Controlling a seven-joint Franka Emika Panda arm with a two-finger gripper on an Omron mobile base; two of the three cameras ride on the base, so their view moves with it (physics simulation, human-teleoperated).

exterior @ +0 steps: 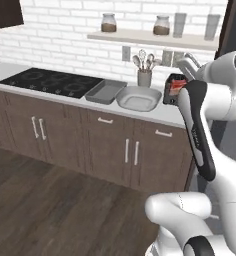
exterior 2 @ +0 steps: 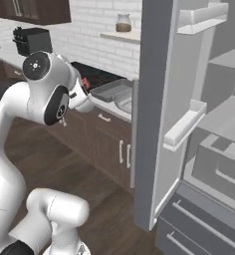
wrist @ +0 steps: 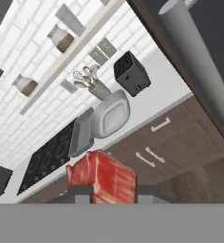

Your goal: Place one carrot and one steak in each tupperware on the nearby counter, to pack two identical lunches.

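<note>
The steak, a red slab with pale marbling, sits clamped in the pincer at the bottom of the hand view, its near edge pinched between the two dark fingertips while the rest sticks up and leans toward ten o'clock. In the left base view the same steak shows as a small red patch at the end of the arm, held in the air above the right end of the table, in front of the black toaster. The pincer is narrowed onto the meat.

From the steak in the hand view, the lighter oval tupperware lies toward twelve o'clock on the table, empty, and the darker rectangular tupperware lies just beside it toward ten o'clock, also empty. In the left base view the oval basin is at nine o'clock of the held steak, with the rectangular tray touching or nearly touching its left side, and the black stovetop farther left.

Behind the basin stands a holder of utensils against the brick wall, and above it a shelf carries jars. In the right base view the open fridge door rises at three o'clock of the arm.
</note>
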